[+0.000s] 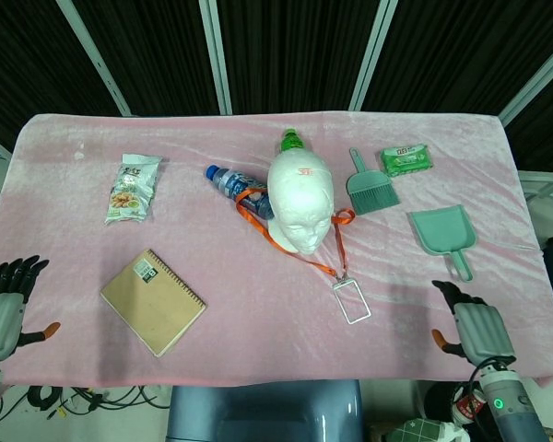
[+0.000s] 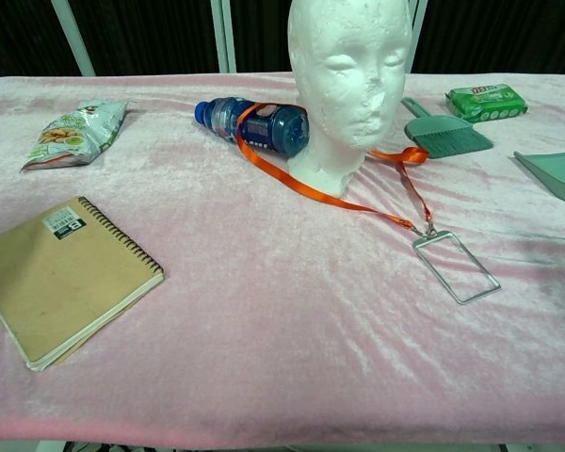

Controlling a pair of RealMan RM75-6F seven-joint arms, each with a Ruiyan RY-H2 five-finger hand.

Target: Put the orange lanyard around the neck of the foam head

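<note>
orange lanyard (image 1: pixel 295 250) loops foam head (image 1: pixel 300 201) | left robot hand (image 1: pixel 2 313), right robot hand (image 1: pixel 477 327): empty, fingers apart

Both hands low at the near corners

The left hand (image 1: pixel 2 313) and right hand (image 1: pixel 479 329) held nothing, fingers apart (neither showed in the chest view).
</note>
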